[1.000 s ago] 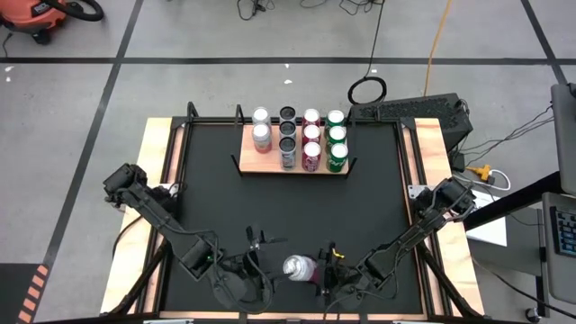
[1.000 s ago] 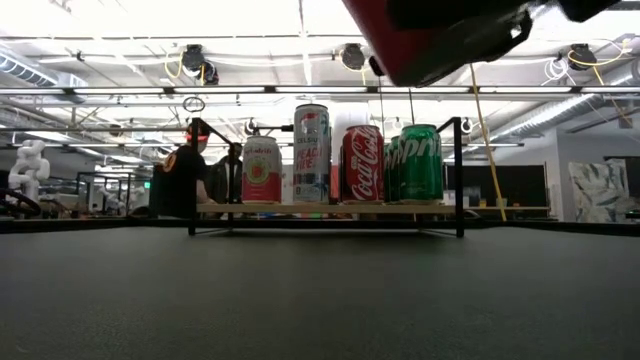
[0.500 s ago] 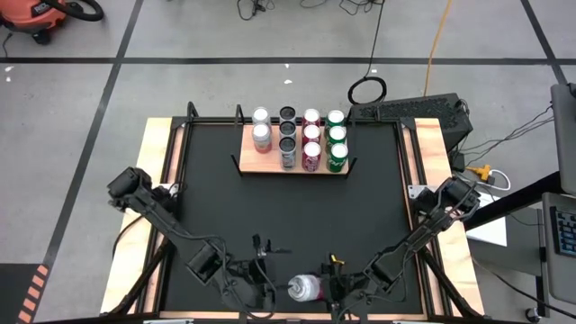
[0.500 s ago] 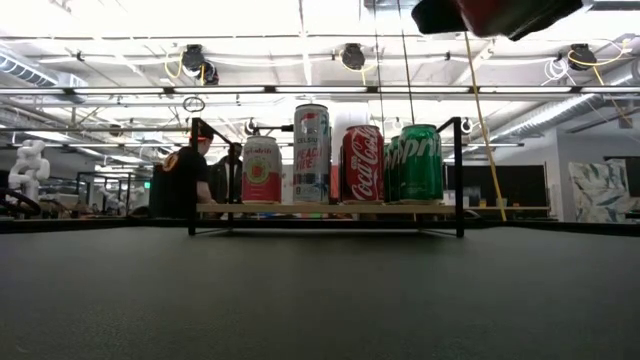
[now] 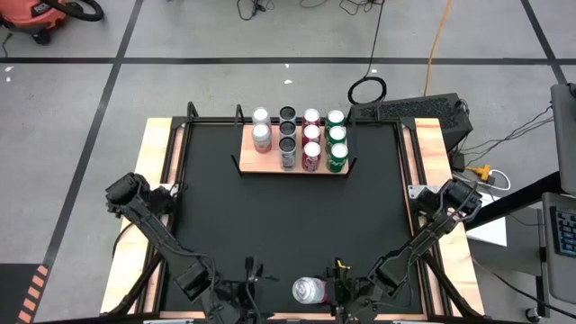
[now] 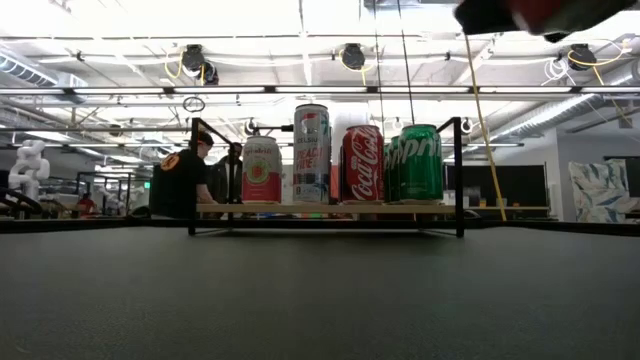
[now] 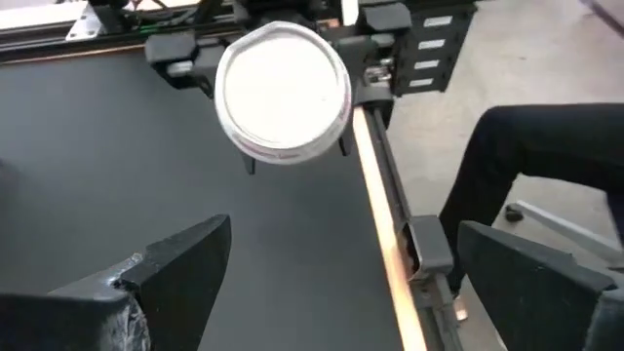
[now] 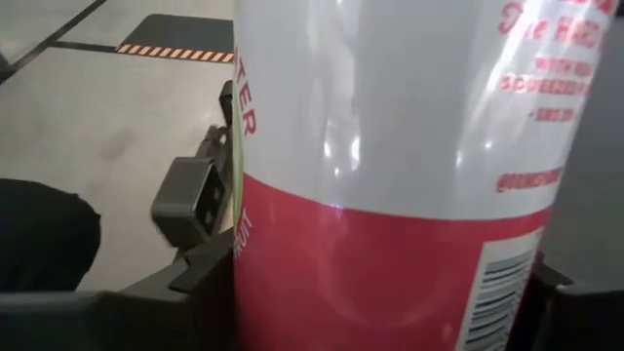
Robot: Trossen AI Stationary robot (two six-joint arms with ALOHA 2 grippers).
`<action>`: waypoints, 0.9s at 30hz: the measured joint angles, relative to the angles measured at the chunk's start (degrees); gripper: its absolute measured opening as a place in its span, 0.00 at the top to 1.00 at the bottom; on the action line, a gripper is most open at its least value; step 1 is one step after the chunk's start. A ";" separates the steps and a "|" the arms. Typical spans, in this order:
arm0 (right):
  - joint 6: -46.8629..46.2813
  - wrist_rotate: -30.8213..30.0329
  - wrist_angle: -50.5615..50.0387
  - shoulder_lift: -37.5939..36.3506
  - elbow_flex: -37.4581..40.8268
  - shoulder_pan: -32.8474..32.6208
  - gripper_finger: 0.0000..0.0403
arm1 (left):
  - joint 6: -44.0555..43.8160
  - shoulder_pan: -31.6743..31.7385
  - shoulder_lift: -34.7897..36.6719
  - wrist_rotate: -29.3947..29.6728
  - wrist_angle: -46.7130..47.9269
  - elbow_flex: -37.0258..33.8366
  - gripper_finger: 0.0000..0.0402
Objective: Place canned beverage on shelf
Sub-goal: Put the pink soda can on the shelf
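1. Eleven cans stood on the shelf at the tabletop's far side.
2. Right hand gripped one red-and-white can at the near edge.
3. Left hand was open, empty.

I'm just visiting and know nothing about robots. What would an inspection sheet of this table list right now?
Surface: black mat, bare in the middle.
Job's things: light-brown wooden shelf at the far edge, loaded with upright cans; a white-and-red can held above the near edge.
Clutter: nothing seen.
Grippers: right gripper shut on the white-and-red can; left gripper open beside it, empty.
Cables: orange cord on the floor.
Surroundings: grey floor; a seated person behind the table.
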State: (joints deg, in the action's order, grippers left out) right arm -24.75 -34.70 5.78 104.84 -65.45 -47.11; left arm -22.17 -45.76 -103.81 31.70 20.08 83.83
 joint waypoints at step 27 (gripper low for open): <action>6.40 -0.23 3.01 0.04 0.00 1.67 0.31 | 6.93 6.50 -0.26 -7.99 -9.13 -0.04 0.01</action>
State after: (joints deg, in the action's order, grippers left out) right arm -18.35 -34.93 8.80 104.88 -65.45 -45.44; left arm -15.24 -39.25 -104.07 23.71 10.95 83.79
